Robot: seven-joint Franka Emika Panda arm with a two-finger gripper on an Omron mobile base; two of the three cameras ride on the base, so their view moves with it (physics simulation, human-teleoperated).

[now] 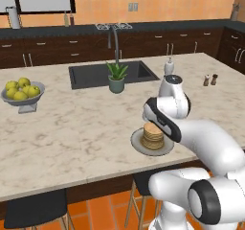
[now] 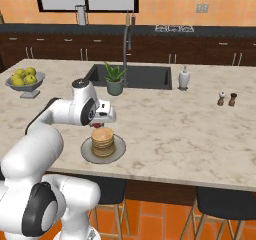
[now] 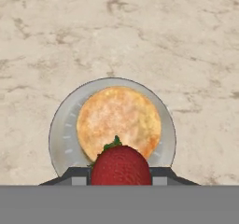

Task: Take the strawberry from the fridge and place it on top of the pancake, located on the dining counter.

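Note:
My gripper (image 3: pixel 119 175) is shut on the strawberry (image 3: pixel 120 163), a bright red berry with a green top, held between the two dark tips. It hangs just above the near edge of the pancake (image 3: pixel 119 118), a golden stack on a round grey plate (image 3: pixel 59 136). In the right base view the gripper (image 2: pixel 98 124) hovers over the back left of the pancake (image 2: pixel 104 141), with a speck of the strawberry (image 2: pixel 95 126) showing under the hand. The plate (image 1: pixel 138 145) sits near the front edge of the beige dining counter (image 1: pixel 72 128). The fridge is out of view.
A potted plant (image 1: pixel 116 78) stands in front of the dark sink (image 1: pixel 91 75) and its faucet (image 1: pixel 114 37). A bowl of yellow-green fruit (image 1: pixel 22 94) sits at the left; a soap bottle (image 2: pixel 184 77) and two shakers (image 2: pixel 226 99) at the right. Stools (image 2: pixel 220 204) stand under the counter's front edge.

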